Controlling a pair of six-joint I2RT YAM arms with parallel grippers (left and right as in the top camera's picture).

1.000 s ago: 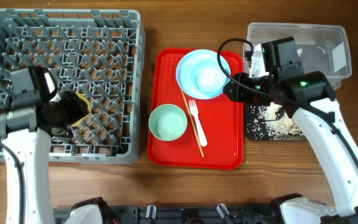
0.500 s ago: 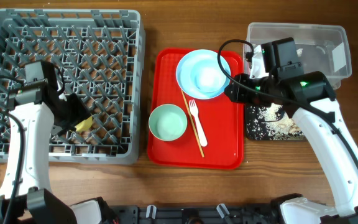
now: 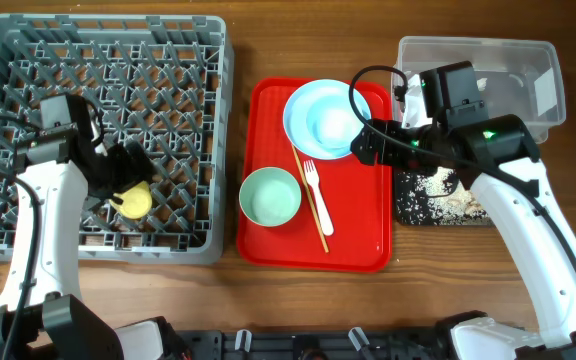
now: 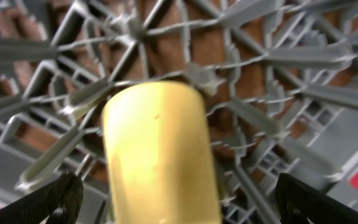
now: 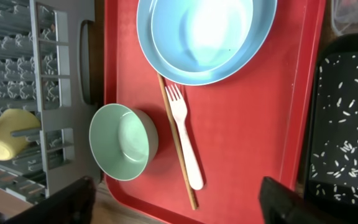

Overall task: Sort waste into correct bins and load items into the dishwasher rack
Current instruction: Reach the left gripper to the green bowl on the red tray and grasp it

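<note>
Table (image 3: 268, 305): rack (image 3: 108, 22), red tray (image 3: 360, 225), tub (image 3: 528, 55), blk tray (image 3: 438, 221).

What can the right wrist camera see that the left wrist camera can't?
Only the right wrist view shows the red tray with the blue plate, blue bowl, green bowl, fork and chopstick, plus the black tray with rice grains. Only the left wrist view shows the left claw, open wide. Both show the yellow cup in the grey rack.
</note>
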